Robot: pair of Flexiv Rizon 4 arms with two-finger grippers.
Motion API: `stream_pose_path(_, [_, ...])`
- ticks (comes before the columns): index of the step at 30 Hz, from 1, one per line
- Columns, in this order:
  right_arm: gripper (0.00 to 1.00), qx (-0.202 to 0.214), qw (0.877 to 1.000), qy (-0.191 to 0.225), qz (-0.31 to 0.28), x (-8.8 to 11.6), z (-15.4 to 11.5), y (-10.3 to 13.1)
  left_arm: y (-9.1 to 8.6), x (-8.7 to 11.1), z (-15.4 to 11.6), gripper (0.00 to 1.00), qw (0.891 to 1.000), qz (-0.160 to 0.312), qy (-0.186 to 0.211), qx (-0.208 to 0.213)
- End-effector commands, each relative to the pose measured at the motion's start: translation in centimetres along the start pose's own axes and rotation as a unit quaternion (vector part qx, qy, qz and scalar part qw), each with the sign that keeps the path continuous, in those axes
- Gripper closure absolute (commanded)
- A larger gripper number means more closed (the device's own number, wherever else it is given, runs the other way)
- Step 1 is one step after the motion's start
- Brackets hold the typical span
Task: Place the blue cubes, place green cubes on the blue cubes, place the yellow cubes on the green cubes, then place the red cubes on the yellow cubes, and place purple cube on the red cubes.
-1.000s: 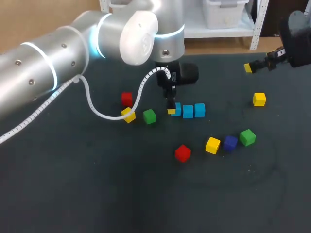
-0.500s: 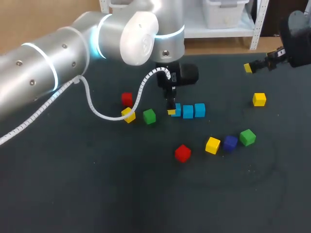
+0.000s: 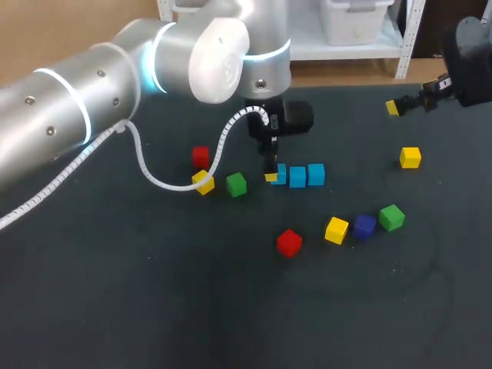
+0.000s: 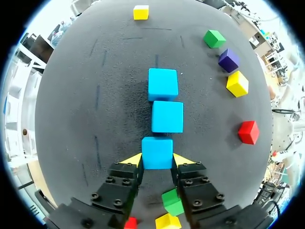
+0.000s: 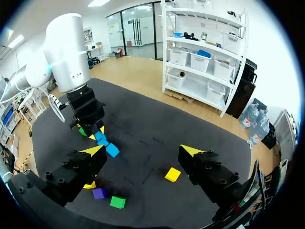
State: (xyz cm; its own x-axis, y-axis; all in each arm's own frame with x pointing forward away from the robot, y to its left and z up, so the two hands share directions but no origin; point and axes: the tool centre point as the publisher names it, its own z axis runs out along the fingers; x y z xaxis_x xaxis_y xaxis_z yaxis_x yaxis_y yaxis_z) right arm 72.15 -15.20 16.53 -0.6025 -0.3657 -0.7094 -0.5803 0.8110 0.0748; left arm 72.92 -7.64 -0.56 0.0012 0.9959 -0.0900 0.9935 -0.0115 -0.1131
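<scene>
Blue cubes three; left tool clamps nearest blue cube; right tool gapes, empty.

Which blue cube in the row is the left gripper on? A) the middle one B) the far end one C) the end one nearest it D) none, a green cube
C: the left gripper has a yellow tip against each side of the near blue cube; the middle blue cube and far blue cube lie ahead.

Table matt, cloth-like (scuffed); blue cubes smooth, left arm v. glossy.
</scene>
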Motion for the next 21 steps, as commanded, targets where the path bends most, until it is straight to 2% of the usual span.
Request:
stream_pose_path(1, [0.00, 0.004, 1.000, -0.001, 0.000, 0.07, 0.00, 0.17, 0.05, 0.21, 0.15, 1.00, 1.000, 0.001, -0.002, 0.001])
stream_pose_path(21, [0.00, 0.004, 1.000, -0.001, 0.000, 0.07, 0.00, 0.17, -0.54, 0.32, -0.02, 1.00, 1.000, 0.005, -0.006, 0.000])
